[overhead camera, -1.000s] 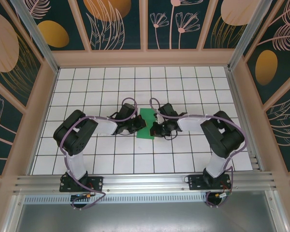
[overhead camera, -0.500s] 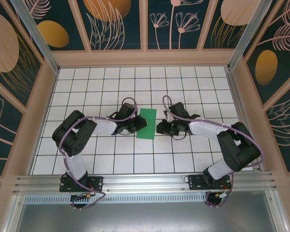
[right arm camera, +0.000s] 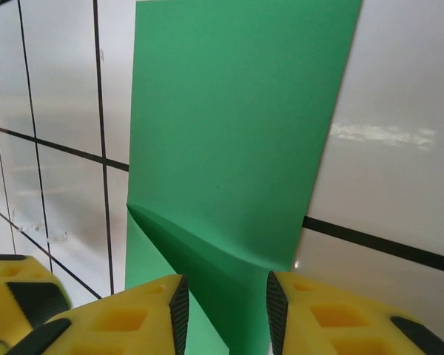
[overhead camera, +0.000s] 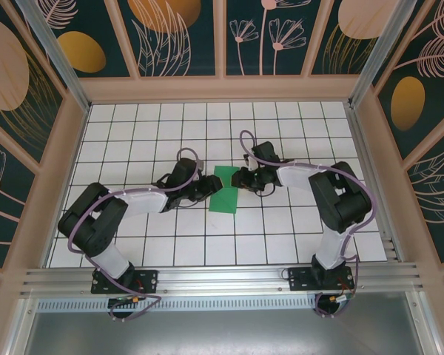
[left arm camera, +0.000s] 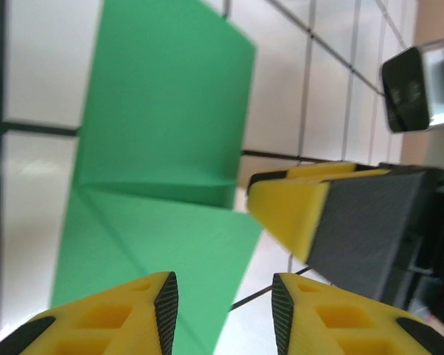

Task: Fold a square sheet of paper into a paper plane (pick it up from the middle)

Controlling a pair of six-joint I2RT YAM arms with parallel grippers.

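Since a second ago my left arm has lifted its tool higher over the worktop (overhead camera: 155,133), my right arm has drawn its elbow back in, and both tools have come apart after being pressed together.

My left tool (overhead camera: 206,188) sits at the left edge of the paper (overhead camera: 225,195), near its far end. From its wrist, the left tool (left arm camera: 223,314) has its jaws spread with nothing pinched, and one finger overlaps the paper's corner.

The paper (left arm camera: 170,133) lies flat on the worktop between my two tools, as a narrow green strip set slightly askew, with a diagonal flap creased in at the end by the tools.

My right tool (overhead camera: 236,180) hovers at the paper's far right corner. From its wrist, the right tool (right arm camera: 223,314) has its jaws spread too, with the paper (right arm camera: 237,126) lying loose below them.

I judge the nose folds are under way. To do this step well, I should pin the strip with one tool so it cannot slide. With the other I should lift only the free corner, bring its edge square to the centre crease, then press along the fold.
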